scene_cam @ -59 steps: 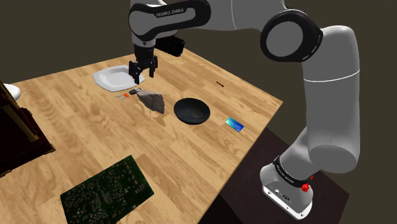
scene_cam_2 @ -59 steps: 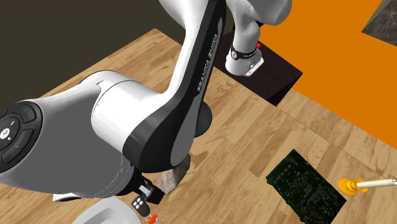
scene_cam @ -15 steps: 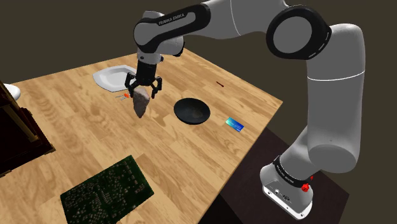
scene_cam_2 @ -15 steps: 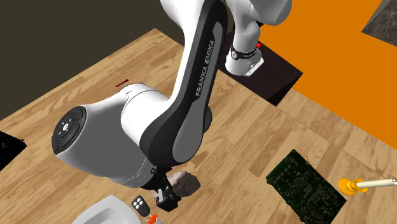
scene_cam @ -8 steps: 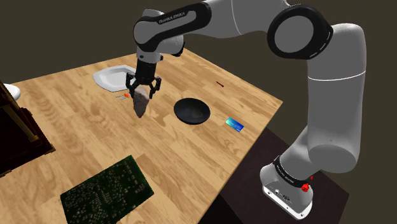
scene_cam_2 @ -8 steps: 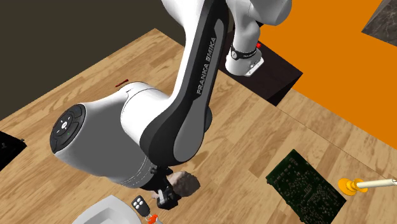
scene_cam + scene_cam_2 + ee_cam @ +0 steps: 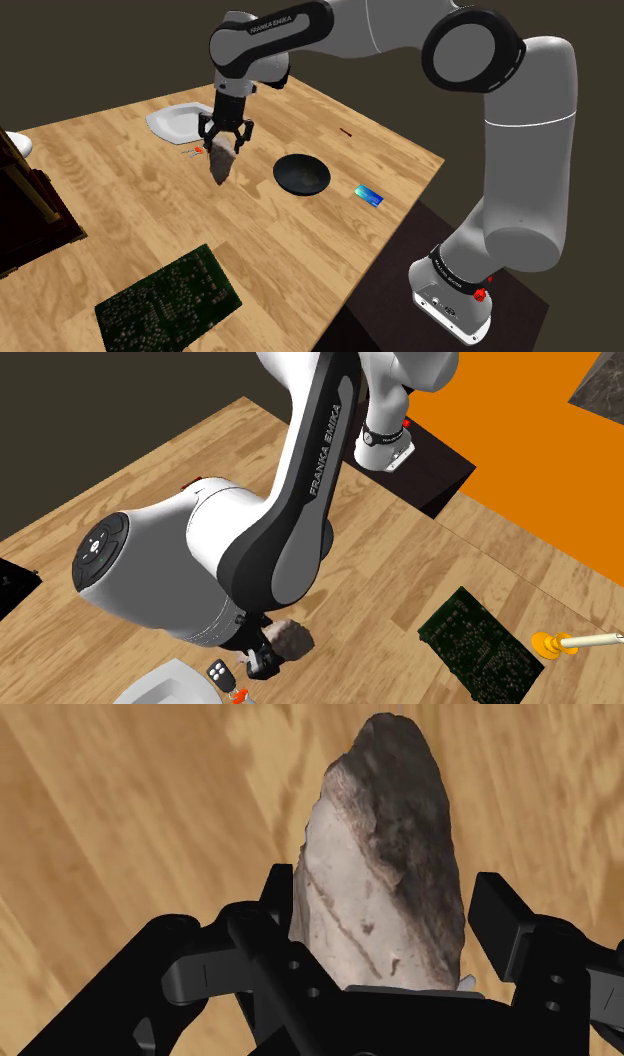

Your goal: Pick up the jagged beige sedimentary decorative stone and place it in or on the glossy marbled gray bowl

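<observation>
1 stone (image 7: 221, 165) clasped in hand (image 7: 227, 142), seemingly off table (image 7: 120, 205), outside dark bowl (image 7: 301, 175)

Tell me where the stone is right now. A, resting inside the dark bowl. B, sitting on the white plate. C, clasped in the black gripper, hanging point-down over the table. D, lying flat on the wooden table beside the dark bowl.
C: the stone is clasped between the fingers of the gripper and hangs point-down over the wooden table, apart from the dark bowl, which lies to the shoulder view's right of it.
</observation>
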Controlling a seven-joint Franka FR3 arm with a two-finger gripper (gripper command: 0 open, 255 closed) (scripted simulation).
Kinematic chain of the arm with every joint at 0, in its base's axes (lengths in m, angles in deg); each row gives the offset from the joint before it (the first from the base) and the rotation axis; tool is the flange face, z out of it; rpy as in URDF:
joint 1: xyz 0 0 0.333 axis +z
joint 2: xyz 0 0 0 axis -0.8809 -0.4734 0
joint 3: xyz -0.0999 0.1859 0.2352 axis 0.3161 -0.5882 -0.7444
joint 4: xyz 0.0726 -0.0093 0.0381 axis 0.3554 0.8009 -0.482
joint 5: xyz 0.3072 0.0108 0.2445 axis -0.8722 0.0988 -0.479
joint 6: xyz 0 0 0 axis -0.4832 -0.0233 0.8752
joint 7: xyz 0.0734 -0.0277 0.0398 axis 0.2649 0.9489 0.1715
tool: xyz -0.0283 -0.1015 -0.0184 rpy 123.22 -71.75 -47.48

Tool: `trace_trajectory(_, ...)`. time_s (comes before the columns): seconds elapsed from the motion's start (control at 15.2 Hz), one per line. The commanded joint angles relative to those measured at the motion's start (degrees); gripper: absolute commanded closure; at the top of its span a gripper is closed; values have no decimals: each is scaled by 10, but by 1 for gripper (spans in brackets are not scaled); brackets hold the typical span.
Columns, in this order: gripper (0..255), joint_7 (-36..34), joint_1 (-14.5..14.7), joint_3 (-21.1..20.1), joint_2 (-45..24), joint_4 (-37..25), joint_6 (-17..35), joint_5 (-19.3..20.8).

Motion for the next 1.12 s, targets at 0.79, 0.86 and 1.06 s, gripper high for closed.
trace_trajectory(0.79,255,-24,-3,0,40,-45,-83,5)
trace_trajectory(0.86,255,-26,-3,0,42,-49,-89,5)
trace_trajectory(1.06,255,-31,-4,0,48,-63,-108,6)
